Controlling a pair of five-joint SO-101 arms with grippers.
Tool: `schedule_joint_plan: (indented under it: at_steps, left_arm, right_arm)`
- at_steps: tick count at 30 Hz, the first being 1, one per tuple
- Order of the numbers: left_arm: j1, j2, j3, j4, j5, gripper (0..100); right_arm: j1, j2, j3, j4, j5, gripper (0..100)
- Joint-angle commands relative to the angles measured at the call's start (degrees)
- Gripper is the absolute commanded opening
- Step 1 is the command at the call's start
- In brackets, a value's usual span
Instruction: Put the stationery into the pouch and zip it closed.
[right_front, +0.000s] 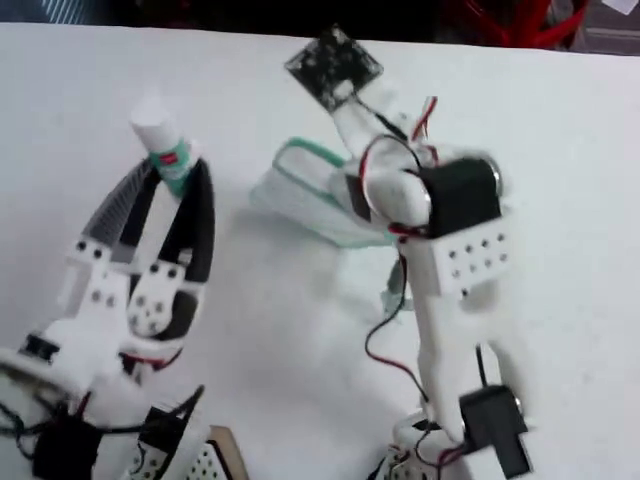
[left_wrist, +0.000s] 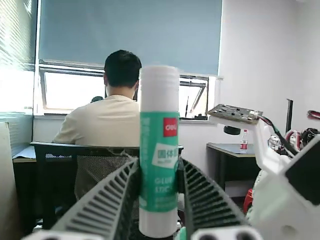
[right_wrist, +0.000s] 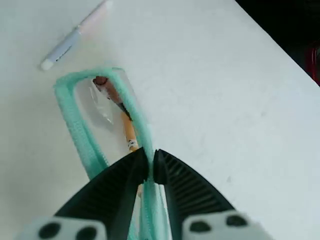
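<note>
A white and green glue stick (left_wrist: 159, 150) stands upright between the fingers of my left gripper (left_wrist: 159, 190), which is shut on it. From above, the glue stick (right_front: 163, 146) is held over the table's left side, left of the pouch. The clear pouch with green trim (right_front: 315, 195) lies mid-table, partly hidden under the right arm. My right gripper (right_wrist: 150, 167) is shut on the pouch's green edge (right_wrist: 136, 117), and the pouch mouth stands open. A pencil (right_wrist: 122, 117) lies inside the pouch. A pale pen (right_wrist: 75, 35) rests on the table beyond the pouch.
The white table (right_front: 560, 130) has free room to the right and at the back left. A wooden-edged piece (right_front: 222, 455) sits at the front near the left arm's base. Red and black cables (right_front: 385, 345) hang along the right arm.
</note>
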Motion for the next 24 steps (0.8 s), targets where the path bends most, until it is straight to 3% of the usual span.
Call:
schedule_joint_plan:
  at_steps: [1,10,19,24]
  left_arm:
    - [1.3,11.9,-2.5,-8.4,0.4,2]
    - [0.8,26.4,-1.5,-28.6,0.2,2]
    - [0.1,42.9,-1.1,-37.0,1.1,2]
    - [-1.7,43.4,0.4,-37.2,7.8,2]
  right_arm:
    - [-2.2,4.3,-5.0,0.2,-1.0,1.9]
    - [-2.2,10.6,-5.5,-2.0,-1.5,1.9]
    - [-0.2,13.5,-5.5,-4.8,-4.5,1.9]
    - [1.9,13.9,-6.2,-5.0,-10.4,1.9]
